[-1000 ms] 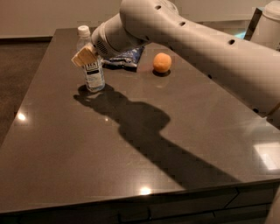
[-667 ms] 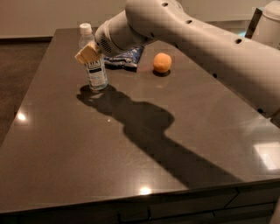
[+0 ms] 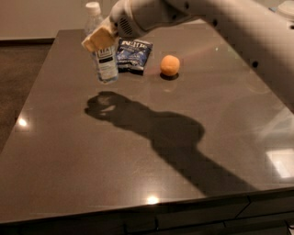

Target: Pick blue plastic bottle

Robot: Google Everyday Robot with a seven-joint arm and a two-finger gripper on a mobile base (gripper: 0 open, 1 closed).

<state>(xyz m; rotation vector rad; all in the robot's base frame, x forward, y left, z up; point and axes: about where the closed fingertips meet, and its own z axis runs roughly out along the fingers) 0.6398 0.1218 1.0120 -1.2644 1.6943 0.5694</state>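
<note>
Holding the blue plastic bottle (image 3: 106, 64) upright over the far left corner of the tabletop (image 3: 138, 165).

Clamping the gripper (image 3: 102, 40) shut on the bottle's upper body, just below the white cap (image 3: 93, 7), with one tan finger pad (image 3: 96, 40) pressing across the front and the label hanging below the grip. Keeping the base apparently off the surface, apart from the shadow toward the near edge. Lying just right of the bottle: a dark-blue snack bag (image 3: 133, 55); further right, an orange ball (image 3: 169, 64).
</note>
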